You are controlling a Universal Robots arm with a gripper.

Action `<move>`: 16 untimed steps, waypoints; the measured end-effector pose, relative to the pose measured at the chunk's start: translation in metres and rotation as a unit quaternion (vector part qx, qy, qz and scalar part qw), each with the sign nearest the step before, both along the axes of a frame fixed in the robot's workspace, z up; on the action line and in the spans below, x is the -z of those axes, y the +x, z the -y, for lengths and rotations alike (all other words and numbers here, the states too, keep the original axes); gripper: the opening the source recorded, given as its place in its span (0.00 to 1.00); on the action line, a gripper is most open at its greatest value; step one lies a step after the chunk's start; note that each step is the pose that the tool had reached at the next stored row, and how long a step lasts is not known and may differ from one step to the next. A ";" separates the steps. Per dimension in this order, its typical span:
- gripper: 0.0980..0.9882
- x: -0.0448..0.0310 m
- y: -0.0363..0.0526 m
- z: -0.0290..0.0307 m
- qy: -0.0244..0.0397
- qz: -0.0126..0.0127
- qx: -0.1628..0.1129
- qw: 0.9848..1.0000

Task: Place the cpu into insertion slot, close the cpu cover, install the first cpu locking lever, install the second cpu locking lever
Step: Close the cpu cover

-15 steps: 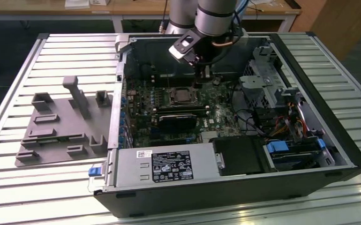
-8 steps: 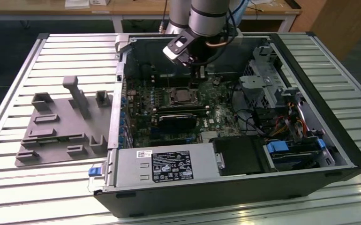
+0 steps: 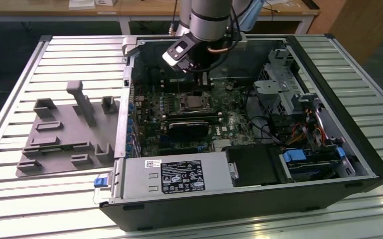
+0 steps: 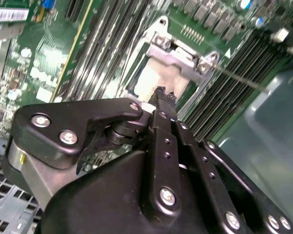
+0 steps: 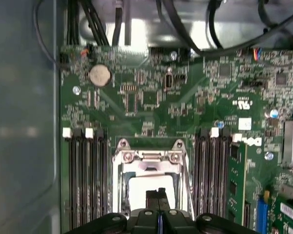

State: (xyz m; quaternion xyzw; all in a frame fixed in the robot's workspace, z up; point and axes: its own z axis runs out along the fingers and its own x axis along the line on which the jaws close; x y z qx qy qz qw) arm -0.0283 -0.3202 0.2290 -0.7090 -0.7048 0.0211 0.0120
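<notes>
My pincer (image 5: 158, 194) is clenched shut, tips right over the cpu (image 5: 139, 190). The cpu cover (image 5: 149, 157) lies down around it on the green motherboard (image 5: 136, 97).

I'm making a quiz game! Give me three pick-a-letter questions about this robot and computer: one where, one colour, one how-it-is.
1. Where is the gripper? A over the grey tray; B over the insertion slot; C outside the case.
2. The circuit board is: A green; B red; C white.
3. The cpu is: A in the gripper; B on the grey tray; C lying in the insertion slot.
Answers: B, it hangs right over the slot; A, green shows in both wrist views; C, its pale top shows inside the slot's metal rim.
</notes>
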 end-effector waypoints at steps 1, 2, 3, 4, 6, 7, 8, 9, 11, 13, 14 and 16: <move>0.00 0.0012 -0.0019 0.0000 0.000 0.000 -0.001 1.000; 0.00 0.0022 -0.0037 0.0001 0.000 0.000 -0.001 1.000; 0.00 0.0027 -0.0052 0.0001 0.000 0.001 -0.002 1.000; 0.00 0.0029 -0.0060 0.0002 0.000 0.005 -0.002 1.000; 0.00 0.0034 -0.0068 0.0001 0.000 0.016 -0.004 1.000; 0.00 0.0037 -0.0073 0.0001 0.000 0.021 -0.005 1.000; 0.00 0.0042 -0.0081 0.0001 0.000 0.025 -0.005 1.000; 0.00 0.0043 -0.0090 0.0001 0.000 0.027 -0.006 1.000; 0.00 0.0043 -0.0091 0.0001 0.000 0.027 -0.006 1.000; 0.00 0.0042 -0.0092 0.0001 0.000 0.027 -0.006 1.000; 0.00 0.0043 -0.0092 0.0001 0.000 0.027 -0.008 1.000; 0.00 0.0043 -0.0092 0.0001 0.000 0.027 -0.023 0.999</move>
